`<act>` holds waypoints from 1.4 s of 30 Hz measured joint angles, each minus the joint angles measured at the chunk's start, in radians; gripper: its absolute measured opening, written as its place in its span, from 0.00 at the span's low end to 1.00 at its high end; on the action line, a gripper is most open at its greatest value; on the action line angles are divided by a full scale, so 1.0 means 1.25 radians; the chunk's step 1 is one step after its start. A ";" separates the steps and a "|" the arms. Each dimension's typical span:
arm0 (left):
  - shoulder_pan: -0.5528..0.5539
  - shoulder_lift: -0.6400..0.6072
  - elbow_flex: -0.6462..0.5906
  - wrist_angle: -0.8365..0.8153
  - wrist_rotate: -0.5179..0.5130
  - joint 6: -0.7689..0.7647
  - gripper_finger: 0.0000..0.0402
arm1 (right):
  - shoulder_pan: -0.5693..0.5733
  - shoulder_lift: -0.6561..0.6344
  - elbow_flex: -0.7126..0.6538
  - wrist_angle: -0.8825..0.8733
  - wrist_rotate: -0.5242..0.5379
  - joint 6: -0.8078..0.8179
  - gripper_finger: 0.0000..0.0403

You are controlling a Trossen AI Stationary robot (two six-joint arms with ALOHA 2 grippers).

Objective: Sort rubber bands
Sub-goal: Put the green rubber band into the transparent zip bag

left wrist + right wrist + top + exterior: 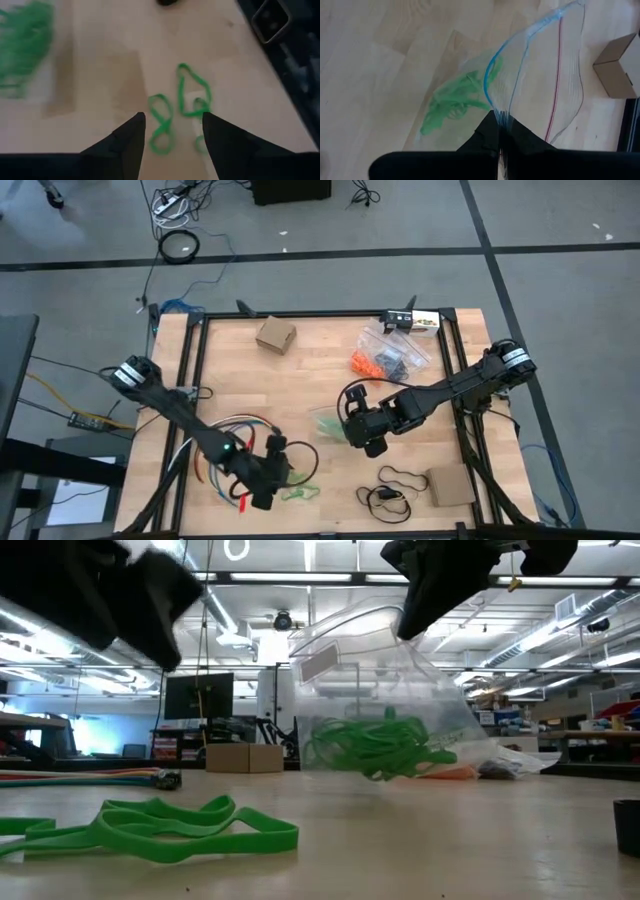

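Two arms from above: my left gripper [262,480] hangs over loose green bands [300,493] near the desk's [310,375] front edge; my right gripper [362,430] holds a bag [330,423] mid-desk; orange and dark bands [380,363] lie in another bag behind. Low down, green bands [150,830] sprawl flat; the bag [400,700] hangs lifted. Left wrist: jaws spread, empty, straddling two loops [172,115]; light, limp, springy, so I'd pinch one strand. Right wrist: jaws clenched on the bag's rim [520,75].
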 joint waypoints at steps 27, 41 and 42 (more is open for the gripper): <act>0.064 0.108 -0.127 0.232 0.127 0.053 0.01 | -0.014 0.000 0.000 0.004 -0.016 0.000 0.00; 0.160 -0.066 0.154 -0.153 -0.144 0.281 0.00 | -0.014 0.000 0.000 0.014 -0.016 0.000 0.00; 0.178 -0.066 0.171 -0.166 -0.144 0.295 0.00 | -0.014 0.000 0.000 0.015 -0.016 0.000 0.00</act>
